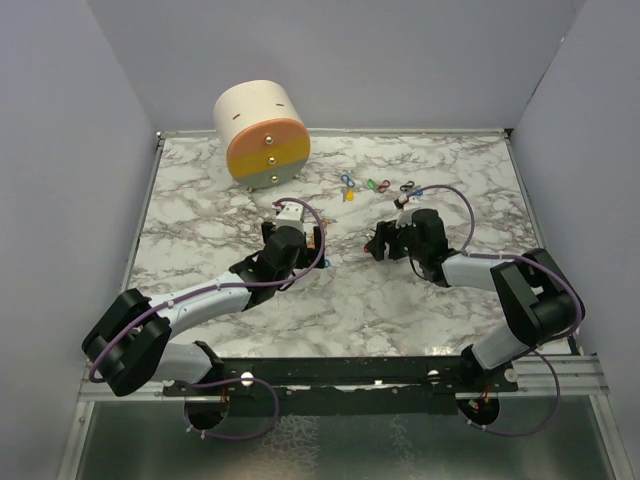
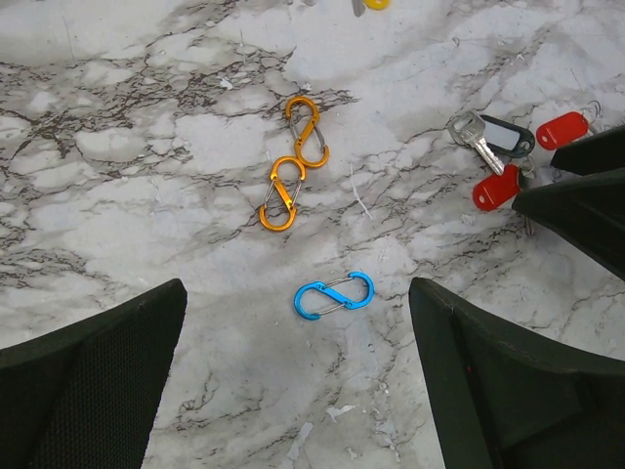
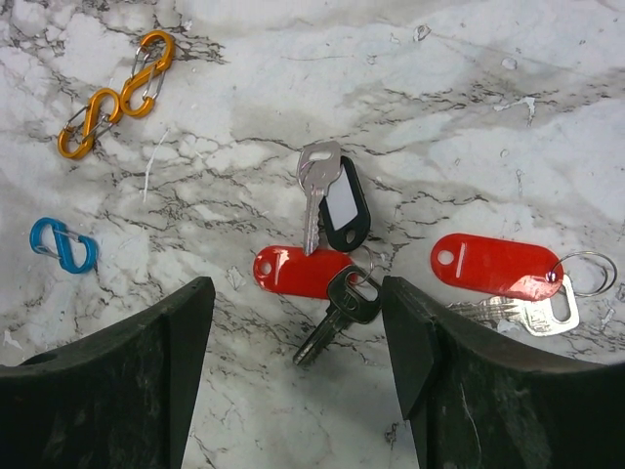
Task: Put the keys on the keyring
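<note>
Just short of the blue clip, the left gripper hangs over the marble table with its fingers spread wide and nothing between them. The clip lies flat just ahead of the gap, clear of both tips. To the right of the blue clip, the right gripper also has its fingers well apart and empty, and the keys lie at its tips, off-centre toward the right finger, with the dark key's head right at its tip. There are three: one dark key whose blade reaches back in between the fingers, one silver key just past it lying over a black tag, and a second silver key farther right of the blue clip, half under a red tag. The tags also number three, two red and one black; the other red tag lies crosswise under the dark key's head. Two rings show: a small ring where that cluster meets and a thin wire keyring at the right end of the farther red tag. Beyond the blue clip lie two orange clips, touching end to end, making three clips in all. Farther on, a yellow piece is cut off by the edge of the left wrist view, and well beyond the blue clip stands one cream drum with an orange, yellow and grey face.
</note>
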Robot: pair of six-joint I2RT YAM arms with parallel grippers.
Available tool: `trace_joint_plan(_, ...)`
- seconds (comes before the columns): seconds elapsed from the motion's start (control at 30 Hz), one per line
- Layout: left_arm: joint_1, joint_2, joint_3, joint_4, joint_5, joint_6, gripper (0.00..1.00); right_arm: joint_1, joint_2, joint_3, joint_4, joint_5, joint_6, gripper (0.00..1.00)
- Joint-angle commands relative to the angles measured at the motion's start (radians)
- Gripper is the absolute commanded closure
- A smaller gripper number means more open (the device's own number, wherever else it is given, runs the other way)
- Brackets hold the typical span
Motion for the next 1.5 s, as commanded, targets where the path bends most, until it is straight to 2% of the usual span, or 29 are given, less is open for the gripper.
trace_joint_plan(0.0,0.006,0.005,-0.006,0.027,0.007,0.009,0.01,0.005,0.019,0.026,0.054,0.027,-0.018,0.30)
trace_joint_plan(0.87,0.021,-0.009,-0.017,0.028,0.017,0.009,0.01,0.005,0.115,0.073,0.076,-0.015,-0.032,0.29)
trace_joint_plan(1.47,0.024,-0.022,-0.022,0.023,0.017,0.008,0.01,0.005,0.115,0.068,0.054,-0.049,-0.012,0.30)
